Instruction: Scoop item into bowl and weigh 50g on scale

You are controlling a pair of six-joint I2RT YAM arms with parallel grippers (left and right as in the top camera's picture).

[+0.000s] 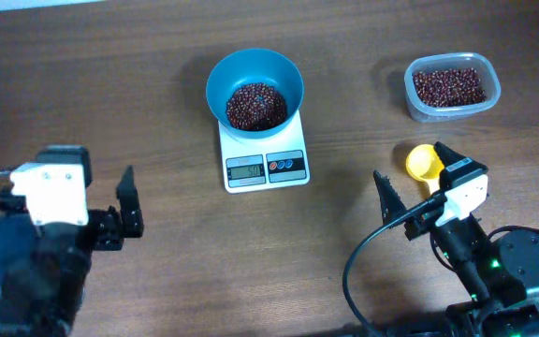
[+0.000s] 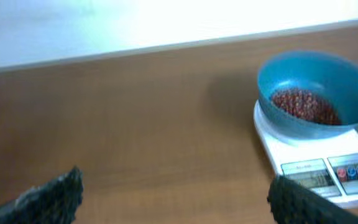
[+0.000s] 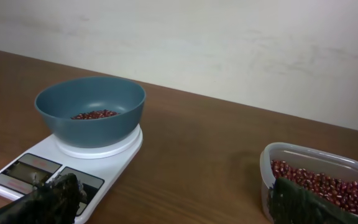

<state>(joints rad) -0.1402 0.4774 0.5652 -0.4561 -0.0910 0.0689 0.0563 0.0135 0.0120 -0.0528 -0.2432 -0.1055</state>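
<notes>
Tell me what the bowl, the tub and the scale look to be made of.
Bowl: likely plastic, matte teal, even colour, thin rim. Tub: clear plastic; beans show through its wall. Scale: probably smooth white plastic, faint sheen on top.

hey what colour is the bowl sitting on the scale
Teal-blue. The bowl on the white scale shows best in the overhead view.
</notes>
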